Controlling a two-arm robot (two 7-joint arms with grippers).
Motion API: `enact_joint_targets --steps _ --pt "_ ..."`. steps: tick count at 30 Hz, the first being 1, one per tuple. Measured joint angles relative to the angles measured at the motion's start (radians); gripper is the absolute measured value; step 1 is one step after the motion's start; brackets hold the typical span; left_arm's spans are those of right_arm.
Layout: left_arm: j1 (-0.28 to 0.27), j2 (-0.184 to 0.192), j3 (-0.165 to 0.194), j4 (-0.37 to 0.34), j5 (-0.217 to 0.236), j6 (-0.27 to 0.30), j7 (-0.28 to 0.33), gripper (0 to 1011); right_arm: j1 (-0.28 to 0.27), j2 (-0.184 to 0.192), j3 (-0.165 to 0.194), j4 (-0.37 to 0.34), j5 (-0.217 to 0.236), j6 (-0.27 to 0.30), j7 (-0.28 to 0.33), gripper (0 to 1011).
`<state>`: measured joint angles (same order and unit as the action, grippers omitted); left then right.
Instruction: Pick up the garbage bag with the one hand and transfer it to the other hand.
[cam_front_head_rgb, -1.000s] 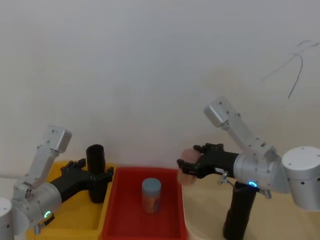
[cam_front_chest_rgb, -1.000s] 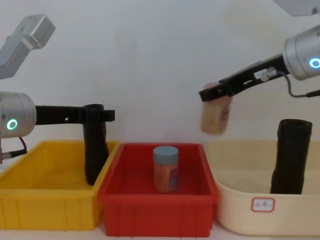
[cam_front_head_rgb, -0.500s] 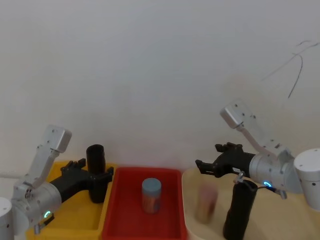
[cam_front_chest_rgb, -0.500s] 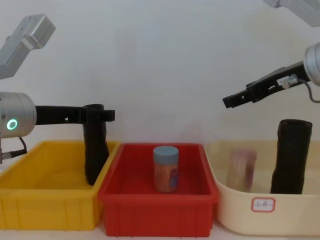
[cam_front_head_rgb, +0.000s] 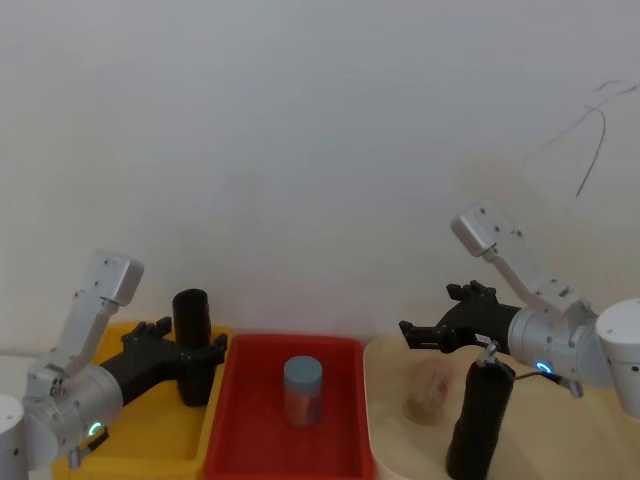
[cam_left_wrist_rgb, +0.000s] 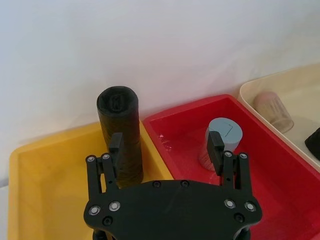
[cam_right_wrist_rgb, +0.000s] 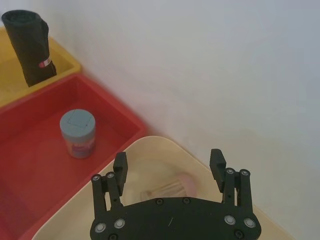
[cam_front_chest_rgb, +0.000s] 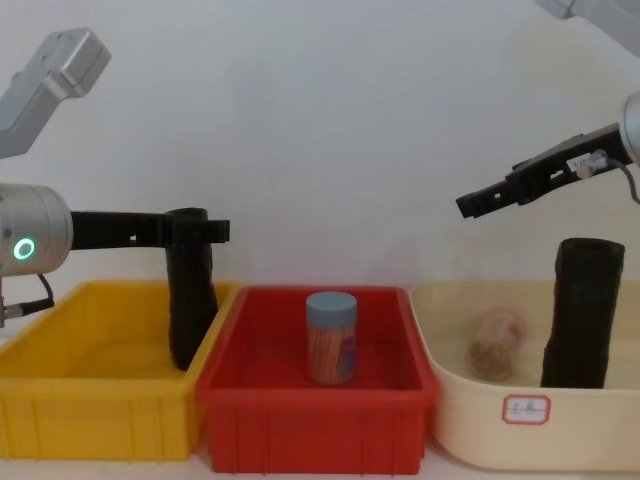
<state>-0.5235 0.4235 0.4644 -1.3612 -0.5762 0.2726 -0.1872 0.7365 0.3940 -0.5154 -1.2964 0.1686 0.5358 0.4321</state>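
The left end effector (cam_front_chest_rgb: 200, 231), green-ringed at the wrist, reaches forward at the top of a black garbage bag roll (cam_front_chest_rgb: 188, 300) that stands upright at the far right corner of the yellow bin (cam_front_chest_rgb: 95, 415). In the left wrist view its fingers are spread, one finger (cam_left_wrist_rgb: 116, 145) in front of the roll (cam_left_wrist_rgb: 120, 134) and the other well off toward the red bin (cam_left_wrist_rgb: 280, 200), so it does not yet bracket the roll and grips nothing; that placement looks like the set-up for closing on the roll near its top, where an upright cylinder is easiest to pinch. The right end effector (cam_front_chest_rgb: 478, 201), blue-ringed and carrying a small white label, hangs above the cream tub (cam_front_chest_rgb: 520, 410) with its fingers apart and empty, as the right wrist view shows (cam_right_wrist_rgb: 169, 165). Below it a pinkish jar (cam_front_chest_rgb: 494, 344) lies on its side in the tub, beside a second black roll (cam_front_chest_rgb: 583, 312) standing upright. A blue-lidded jar (cam_front_chest_rgb: 331, 336) stands in the middle of the red bin. I judge the pick-up not yet made: the left fingers must close before any handover.
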Motion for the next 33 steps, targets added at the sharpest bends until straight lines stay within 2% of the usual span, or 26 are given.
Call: enact_joint_targets --steps 4,16,26,33 --pt "0.000 0.000 0.000 0.000 0.000 0.000 0.000 1002 -0.016 -0.003 0.013 -0.017 0.004 -0.006 -0.012 1001" --pt "0.000 0.000 0.000 0.000 0.000 0.000 0.000 1002 -0.128 -0.042 0.099 -0.111 0.048 -0.038 -0.103 1001" --pt "0.000 0.000 0.000 0.000 0.000 0.000 0.000 1002 -0.263 -0.103 0.187 -0.205 0.094 -0.094 -0.205 1001" --pt "0.000 0.000 0.000 0.000 0.000 0.000 0.000 1002 -0.351 -0.149 0.237 -0.259 0.120 -0.139 -0.262 1001"
